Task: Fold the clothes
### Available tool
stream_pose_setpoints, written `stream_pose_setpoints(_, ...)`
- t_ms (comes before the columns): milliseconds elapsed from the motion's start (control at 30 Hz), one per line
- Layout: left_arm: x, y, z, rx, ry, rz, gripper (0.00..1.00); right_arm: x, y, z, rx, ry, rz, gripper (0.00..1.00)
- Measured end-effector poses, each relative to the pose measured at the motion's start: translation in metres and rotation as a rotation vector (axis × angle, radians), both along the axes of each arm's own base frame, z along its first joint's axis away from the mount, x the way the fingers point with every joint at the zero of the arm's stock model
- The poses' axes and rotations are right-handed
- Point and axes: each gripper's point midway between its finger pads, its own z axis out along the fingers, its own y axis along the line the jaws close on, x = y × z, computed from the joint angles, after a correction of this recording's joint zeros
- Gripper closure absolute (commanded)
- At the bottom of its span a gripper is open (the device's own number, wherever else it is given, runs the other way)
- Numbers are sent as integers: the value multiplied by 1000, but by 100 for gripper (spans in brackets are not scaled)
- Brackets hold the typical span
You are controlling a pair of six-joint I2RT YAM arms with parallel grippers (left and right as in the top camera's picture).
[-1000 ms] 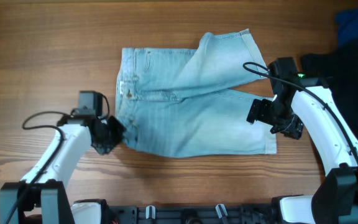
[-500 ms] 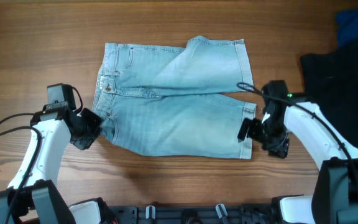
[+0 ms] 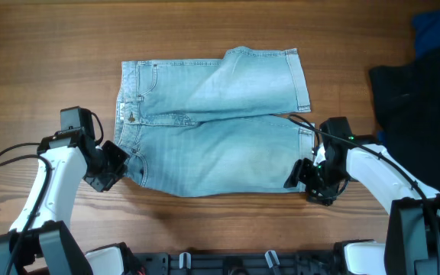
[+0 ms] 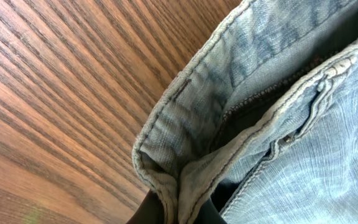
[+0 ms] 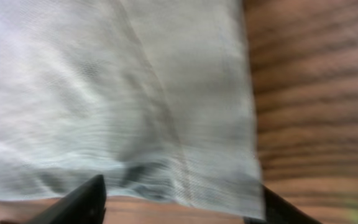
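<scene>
Shorts [image 3: 220,145] dragged left, flatter, faded lt-blue denim; L gripper [image 3: 123,163] clenching waistband [image 4: 185,118], R gripper [image 3: 300,176] released.

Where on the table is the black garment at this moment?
In the overhead view the black garment lies at the right edge of the table, beside the royal blue cloth in the far corner, apart from the denim shorts to its left.

A black garment [image 3: 422,99] lies on the wooden table [image 3: 52,46] well right of the right fingers [image 5: 86,200], royal blue cloth [image 3: 438,27] beyond.
</scene>
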Motion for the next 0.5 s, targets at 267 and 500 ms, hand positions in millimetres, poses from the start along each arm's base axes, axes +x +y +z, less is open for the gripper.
stream_pose_setpoints(267, -2, 0, 0, 2, 8, -7, 95, 22, 6, -1, 30, -82, -43, 82)
stream_pose_setpoints(500, -10, -2, 0, -3, 34, -39, 96, 22, 2, -4, 4, -77, -65, 96)
